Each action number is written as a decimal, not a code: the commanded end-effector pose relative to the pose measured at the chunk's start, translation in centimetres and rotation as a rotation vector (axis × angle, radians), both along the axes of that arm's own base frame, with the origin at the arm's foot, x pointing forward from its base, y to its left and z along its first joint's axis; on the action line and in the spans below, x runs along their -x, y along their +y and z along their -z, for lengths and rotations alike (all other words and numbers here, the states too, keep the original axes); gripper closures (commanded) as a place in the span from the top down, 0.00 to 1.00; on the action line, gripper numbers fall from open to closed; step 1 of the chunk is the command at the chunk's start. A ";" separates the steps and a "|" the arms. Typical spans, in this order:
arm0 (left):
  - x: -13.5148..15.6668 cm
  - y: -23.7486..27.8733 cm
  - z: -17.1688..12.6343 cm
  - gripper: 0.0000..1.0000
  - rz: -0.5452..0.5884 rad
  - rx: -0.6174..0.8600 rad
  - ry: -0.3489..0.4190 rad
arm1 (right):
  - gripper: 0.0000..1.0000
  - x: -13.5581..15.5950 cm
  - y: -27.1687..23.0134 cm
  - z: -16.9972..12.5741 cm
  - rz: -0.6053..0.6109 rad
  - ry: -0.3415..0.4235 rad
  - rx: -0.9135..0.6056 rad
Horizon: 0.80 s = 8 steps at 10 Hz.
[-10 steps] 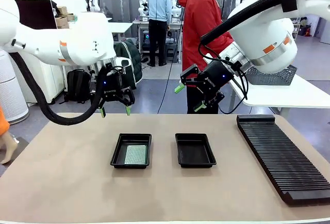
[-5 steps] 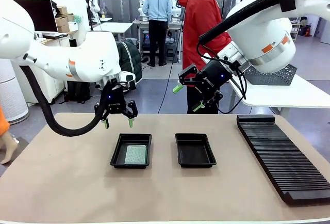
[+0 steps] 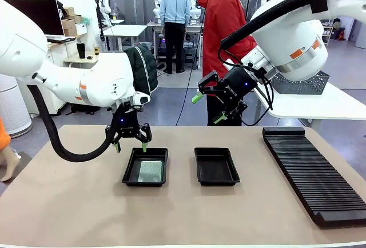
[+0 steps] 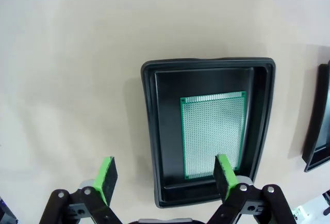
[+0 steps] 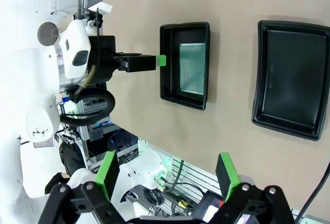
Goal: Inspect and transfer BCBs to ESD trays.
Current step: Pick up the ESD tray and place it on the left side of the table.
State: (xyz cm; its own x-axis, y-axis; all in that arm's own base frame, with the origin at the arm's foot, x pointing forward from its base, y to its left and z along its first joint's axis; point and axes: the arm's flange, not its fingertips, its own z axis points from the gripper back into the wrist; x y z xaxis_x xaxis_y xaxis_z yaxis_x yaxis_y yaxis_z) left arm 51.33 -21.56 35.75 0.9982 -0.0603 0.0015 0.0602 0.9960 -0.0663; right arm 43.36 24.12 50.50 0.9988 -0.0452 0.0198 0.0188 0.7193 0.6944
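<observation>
Legible text, labels, brands, numbers, signs: none can be read; the one candidate, a small pale marking on the black body of the right gripper [image 3: 208, 108], is too small to make out.

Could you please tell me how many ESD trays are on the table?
2. One ESD tray lies left of the table's middle, holding a green BCB; the other tray lies just to its right, between it and the long black slotted rack.
</observation>
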 end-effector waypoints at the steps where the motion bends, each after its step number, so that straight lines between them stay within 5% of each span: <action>1: 0.0 0.2 1.2 1.00 -0.008 -0.031 -0.034 | 1.00 -0.3 0.1 -0.1 0.003 0.003 0.003; 8: -0.3 -0.1 3.8 1.00 0.012 -0.115 -0.037 | 1.00 -0.3 0.1 -0.1 0.003 0.003 0.003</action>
